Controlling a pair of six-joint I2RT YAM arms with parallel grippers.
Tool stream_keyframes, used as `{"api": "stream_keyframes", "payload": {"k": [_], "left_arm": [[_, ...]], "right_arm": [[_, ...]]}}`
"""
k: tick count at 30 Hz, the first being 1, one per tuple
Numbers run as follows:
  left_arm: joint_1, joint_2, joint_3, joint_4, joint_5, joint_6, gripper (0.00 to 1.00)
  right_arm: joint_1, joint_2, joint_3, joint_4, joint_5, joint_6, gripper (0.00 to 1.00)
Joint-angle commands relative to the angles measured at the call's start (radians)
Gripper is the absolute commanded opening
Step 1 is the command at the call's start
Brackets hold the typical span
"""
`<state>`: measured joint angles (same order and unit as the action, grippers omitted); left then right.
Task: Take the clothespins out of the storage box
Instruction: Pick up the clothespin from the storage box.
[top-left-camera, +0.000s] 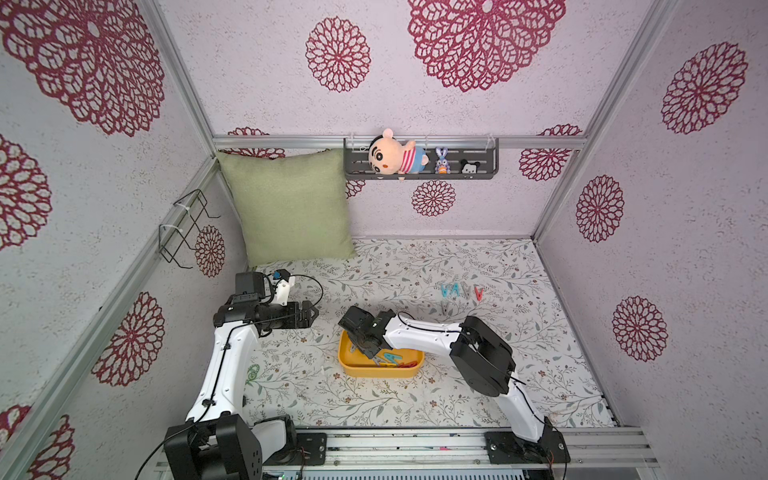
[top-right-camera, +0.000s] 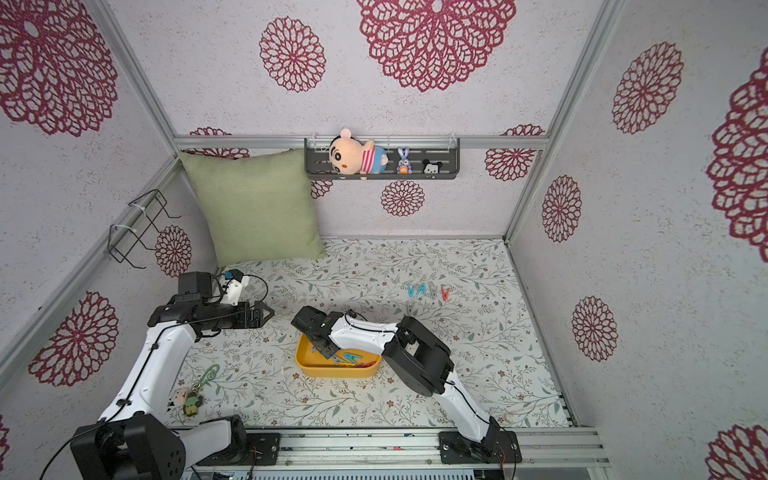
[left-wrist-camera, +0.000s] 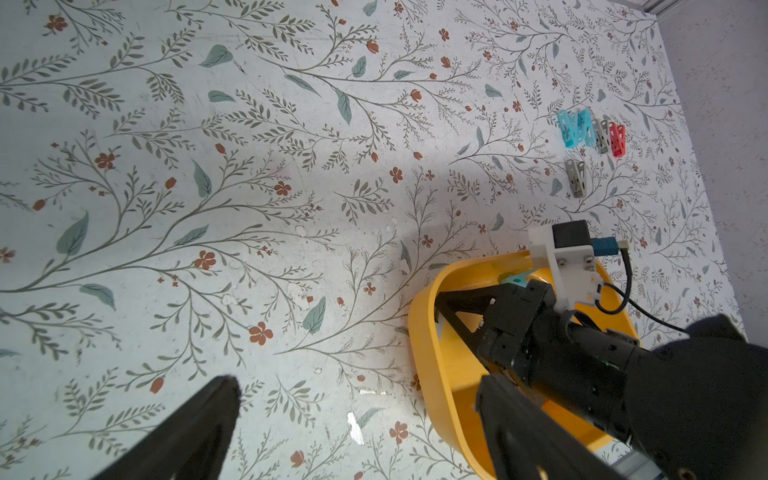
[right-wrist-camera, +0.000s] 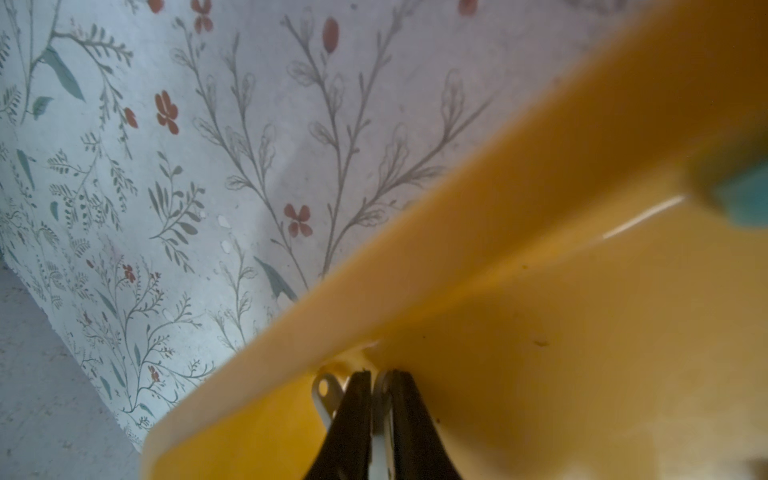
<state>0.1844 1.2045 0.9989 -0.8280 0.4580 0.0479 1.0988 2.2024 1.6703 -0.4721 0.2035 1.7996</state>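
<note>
Matte floral-print bench (top-left-camera: 390, 399) carries the glossy, round-cornered yellow storage box (top-left-camera: 376, 370). My right jaws reach inside it, pinching a grey clothespin (right-wrist-camera: 327, 392). V-shaped plastic clothespins (top-left-camera: 451, 289) lie beyond on the bench; my left jaws hang spread.

Soft even light, faint shadows, bowed top-view edges, storage box (right-wrist-camera: 498, 187) seemingly defocused in right wrist view

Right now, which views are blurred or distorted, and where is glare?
Right wrist view: the storage box wall is out of focus, a glare streak inside it; a teal clothespin is a smear; the right gripper, shut on a pale clothespin, is sharper. Left wrist view: table sharp, left gripper fingers blurred. In both top views: even light, wall bars splayed by the wide angle.
</note>
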Motion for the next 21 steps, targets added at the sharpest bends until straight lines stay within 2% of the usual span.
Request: {"api": "stream_keyframes", "payload": {"k": [1, 8, 21], "left_arm": [[0.011, -0.003, 0.018, 0.017, 0.006, 0.003, 0.97], [0.012, -0.003, 0.018, 0.018, 0.005, 0.003, 0.97], [0.012, -0.003, 0.017, 0.018, 0.007, 0.002, 0.97]], "right_arm": [[0.018, 0.009, -0.033, -0.092, -0.084, 0.046, 0.11], [0.023, -0.018, -0.034, -0.099, -0.052, 0.037, 0.02], [0.032, -0.072, 0.009, -0.089, 0.049, -0.044, 0.00]]}}
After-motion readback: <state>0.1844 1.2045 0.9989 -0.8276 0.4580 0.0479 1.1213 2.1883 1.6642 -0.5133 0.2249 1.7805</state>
